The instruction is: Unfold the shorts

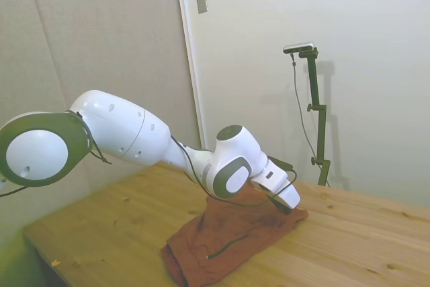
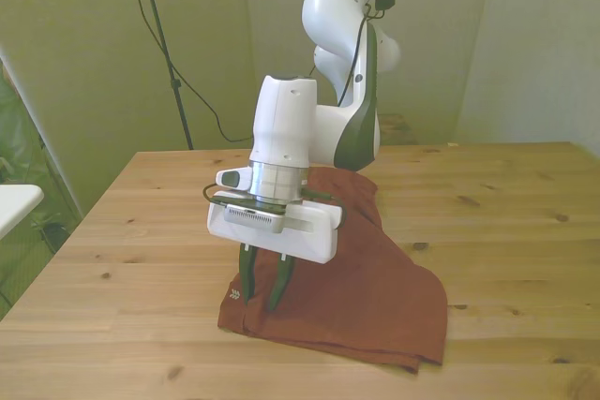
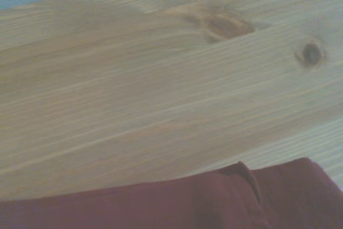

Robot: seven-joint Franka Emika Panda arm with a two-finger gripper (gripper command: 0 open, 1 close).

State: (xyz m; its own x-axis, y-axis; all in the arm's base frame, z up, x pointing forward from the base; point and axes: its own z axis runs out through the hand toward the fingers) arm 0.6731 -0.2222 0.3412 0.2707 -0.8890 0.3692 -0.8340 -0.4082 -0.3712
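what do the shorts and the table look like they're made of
The shorts look like soft matte woven cloth, rust-orange: they lie limp with folds and a stitched seam in the wrist view; the exact fibre cannot be told. The table looks like light pine-type wooden planks, with visible grain lines, dark knots and a smooth, low-sheen finish, perhaps lightly sealed.

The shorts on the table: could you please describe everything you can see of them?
The shorts are rust-orange soft cloth, lying folded and rumpled on the wooden table. A small pale logo marks the corner at the front view's left. The gripper stands over that corner, fingers slightly apart, tips at the cloth.
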